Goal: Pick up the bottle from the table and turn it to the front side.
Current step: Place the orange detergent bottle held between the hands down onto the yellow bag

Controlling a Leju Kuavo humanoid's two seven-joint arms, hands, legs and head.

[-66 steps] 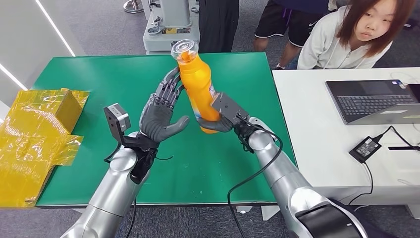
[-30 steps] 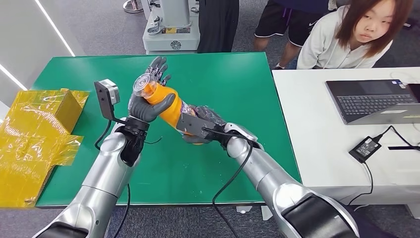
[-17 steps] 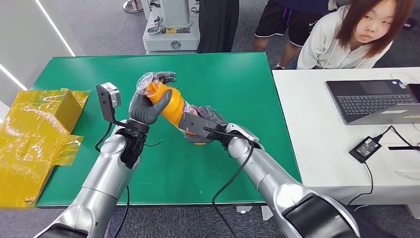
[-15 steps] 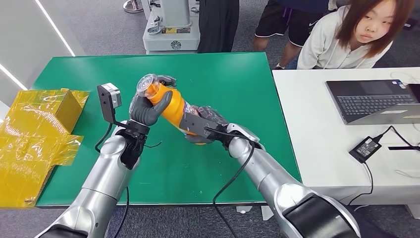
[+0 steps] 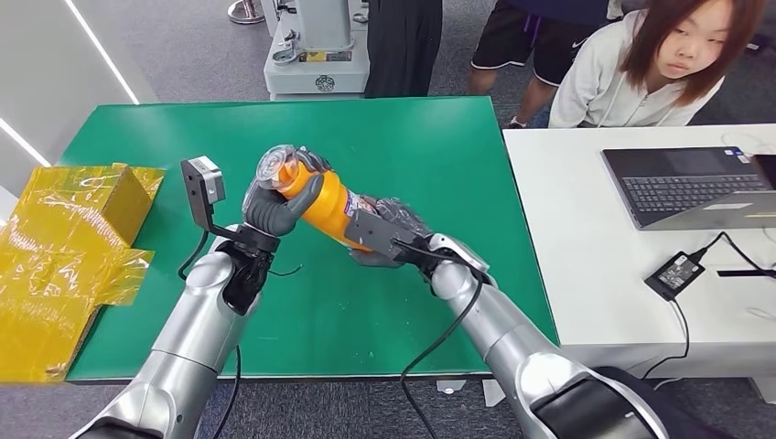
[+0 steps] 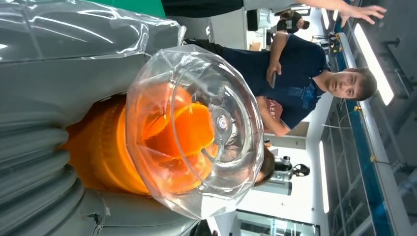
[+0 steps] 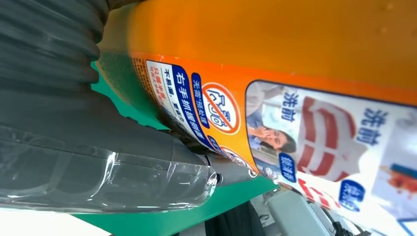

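An orange bottle (image 5: 322,199) with a clear cap (image 5: 275,165) hangs tilted above the green table (image 5: 439,146), cap toward the left. My left hand (image 5: 274,203) wraps the neck end just under the cap, thumb across the front. My right hand (image 5: 384,236) holds the lower, labelled end. The left wrist view looks straight onto the clear cap (image 6: 196,128) with orange bottle (image 6: 103,152) behind it. Close up in the right wrist view is the bottle's printed label (image 7: 295,132), with my right hand's fingers (image 7: 59,123) beside it.
Crumpled yellow wrapping and a yellow box (image 5: 64,247) lie at the table's left edge. A white table (image 5: 604,274) on the right carries a laptop (image 5: 695,187) and a power adapter (image 5: 675,273). A person (image 5: 659,59) sits behind it; others stand further back.
The bottle went from upright in my right hand to tilted leftward and lower. My left hand closed around its neck end. Both hands have since shifted slightly right with it.
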